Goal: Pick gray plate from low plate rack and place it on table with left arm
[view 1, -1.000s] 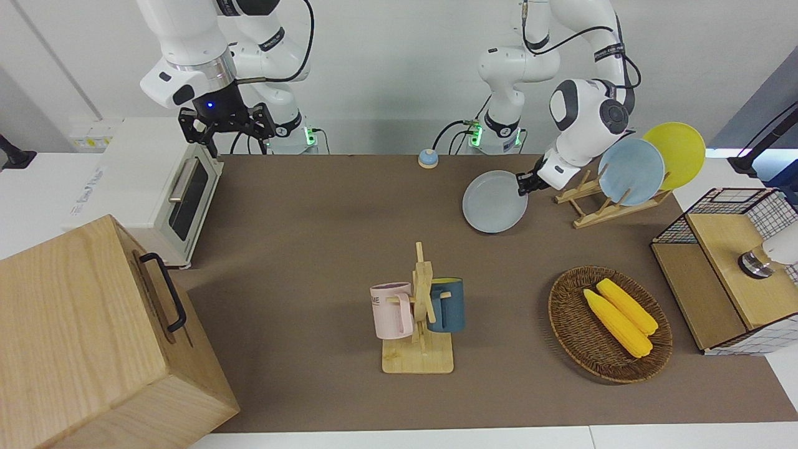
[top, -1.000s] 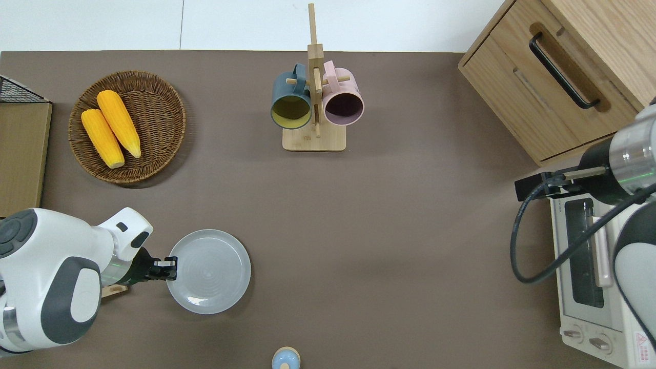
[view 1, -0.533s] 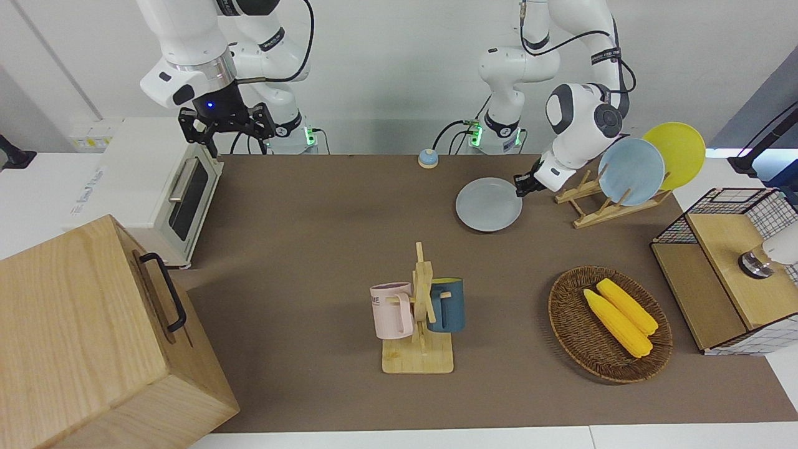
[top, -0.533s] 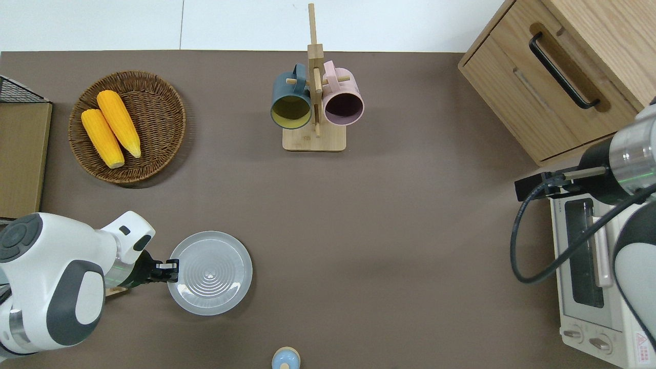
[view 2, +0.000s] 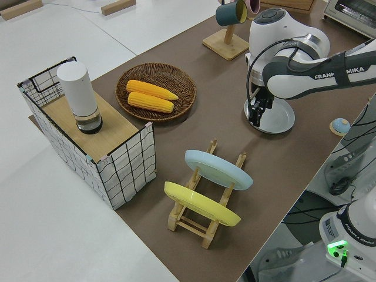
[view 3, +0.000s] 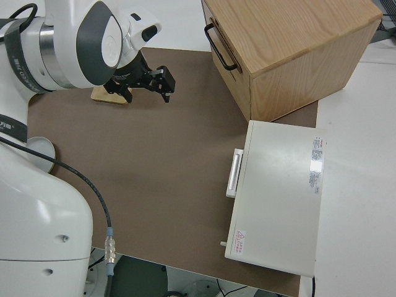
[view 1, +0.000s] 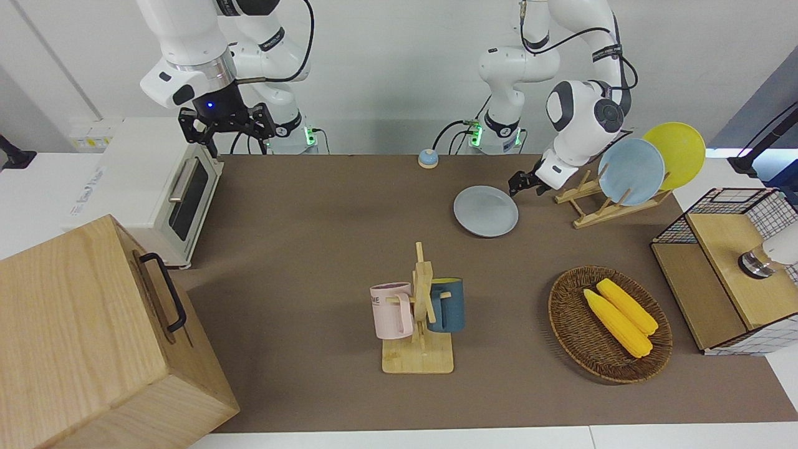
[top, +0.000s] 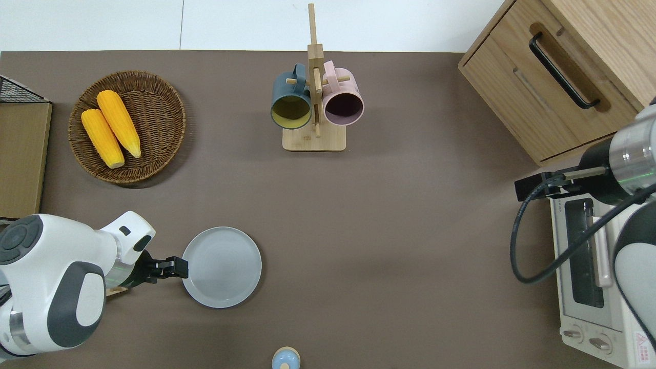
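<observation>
left gripper [top: 174, 267] reaches low, fingers spread, beside the gray plate [top: 222, 267] lying flat on the table [top: 389, 230].

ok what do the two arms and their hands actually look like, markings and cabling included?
Both arms are white and jointed. The left arm has dark gray round joint caps, black lettered bands and a thin black cable along its upper links; its forearm reads FRANKA EMIKA in the left side view. Its hand is black. The right arm has a silver wrist ring, a looping black cable and a blue light above its black hand.
</observation>
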